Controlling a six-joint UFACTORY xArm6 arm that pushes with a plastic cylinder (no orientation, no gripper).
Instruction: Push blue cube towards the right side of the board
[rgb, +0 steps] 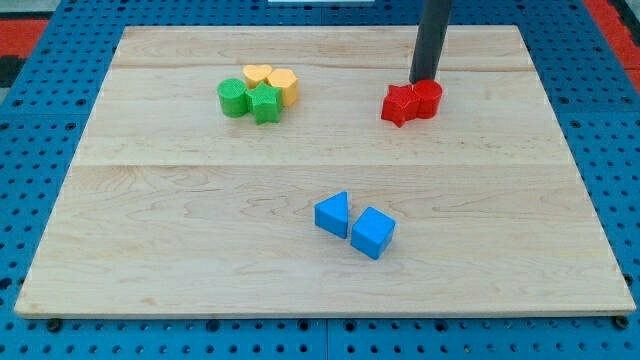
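The blue cube (373, 232) lies on the wooden board (150, 200), below the middle. A blue triangular block (333, 214) touches it on its left. My tip (424, 80) is at the view's upper right, far above the blue cube, right at the top edge of two red blocks. The red star-like block (400, 104) and the red cylinder (428, 99) sit touching each other just below the tip.
At the upper left is a cluster: a yellow heart (257, 75), a yellow block (284, 84), a green cylinder (233, 97) and a green star-like block (266, 103). Blue pegboard surrounds the board.
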